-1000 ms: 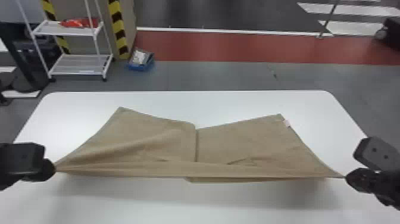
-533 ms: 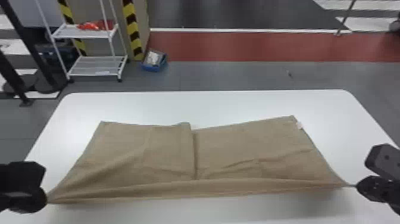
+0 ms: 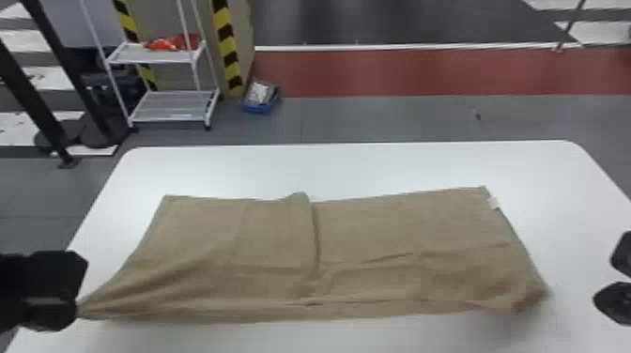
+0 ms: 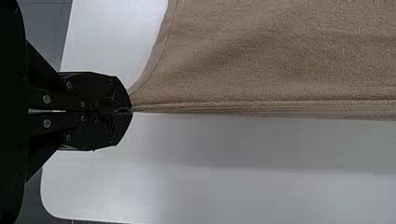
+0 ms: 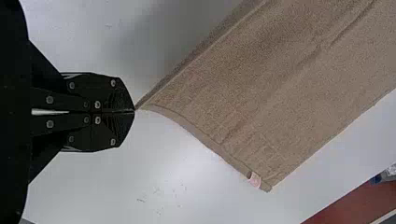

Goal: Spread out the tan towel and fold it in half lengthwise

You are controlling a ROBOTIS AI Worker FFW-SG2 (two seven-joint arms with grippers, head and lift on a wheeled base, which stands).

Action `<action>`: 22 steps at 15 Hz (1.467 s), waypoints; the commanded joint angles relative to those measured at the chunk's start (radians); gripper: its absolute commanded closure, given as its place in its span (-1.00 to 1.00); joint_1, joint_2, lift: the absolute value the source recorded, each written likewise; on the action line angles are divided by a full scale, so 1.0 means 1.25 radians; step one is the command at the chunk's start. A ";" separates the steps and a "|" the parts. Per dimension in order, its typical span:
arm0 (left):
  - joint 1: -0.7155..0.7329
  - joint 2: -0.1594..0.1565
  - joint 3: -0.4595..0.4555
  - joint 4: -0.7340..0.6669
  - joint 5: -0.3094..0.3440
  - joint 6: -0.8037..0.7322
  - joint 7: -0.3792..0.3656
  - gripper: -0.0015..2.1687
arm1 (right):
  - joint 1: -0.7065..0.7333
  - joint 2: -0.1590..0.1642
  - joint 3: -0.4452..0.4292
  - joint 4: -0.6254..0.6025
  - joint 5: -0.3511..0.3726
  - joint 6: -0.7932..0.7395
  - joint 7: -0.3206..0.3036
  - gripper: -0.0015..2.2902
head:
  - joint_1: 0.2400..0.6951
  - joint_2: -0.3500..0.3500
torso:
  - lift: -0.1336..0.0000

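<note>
Beyond the white table [image 3: 399,164], a white rack [image 3: 171,107] stands on the grey floor beside a blue bin [image 3: 257,108], with a red strip [image 3: 399,72] running across. On the table before me, the tan towel [image 3: 263,234] lies stretched out from side to side, a ridge crossing its middle and a pale label [image 3: 493,203] near its far right corner. My left gripper [image 3: 73,305] is closed on the near left corner. My right gripper [image 3: 601,299] is closed too; the head view puts it just beside the near right corner, the wrist view has cloth at its tips, but it grips none.
</note>
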 commanded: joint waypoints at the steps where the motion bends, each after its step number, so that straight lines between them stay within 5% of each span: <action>1: 0.009 0.015 -0.001 -0.009 -0.017 0.020 -0.008 0.25 | 0.002 -0.003 -0.009 -0.004 0.000 0.000 0.003 0.23 | 1.00 0.15 | -0.87; 7: -0.006 0.015 -0.032 -0.003 -0.014 0.035 -0.008 0.27 | -0.012 -0.006 0.016 -0.005 0.002 0.007 0.002 0.23 | 1.00 0.16 | -0.87; 13: -0.026 0.012 -0.055 0.020 -0.015 0.033 -0.008 0.27 | 0.062 -0.015 0.054 -0.085 0.034 0.032 0.024 -0.45 | 1.00 0.23 | -0.87; 16: -0.027 0.011 -0.059 0.022 -0.014 0.030 -0.008 0.27 | 0.089 -0.028 0.110 -0.085 0.104 0.029 0.024 -0.45 | 1.00 0.27 | -0.87; 22: -0.033 0.010 -0.069 0.022 -0.019 0.033 -0.008 0.27 | 0.078 -0.036 0.193 -0.032 0.151 0.020 0.024 -0.45 | 1.00 0.38 | -0.87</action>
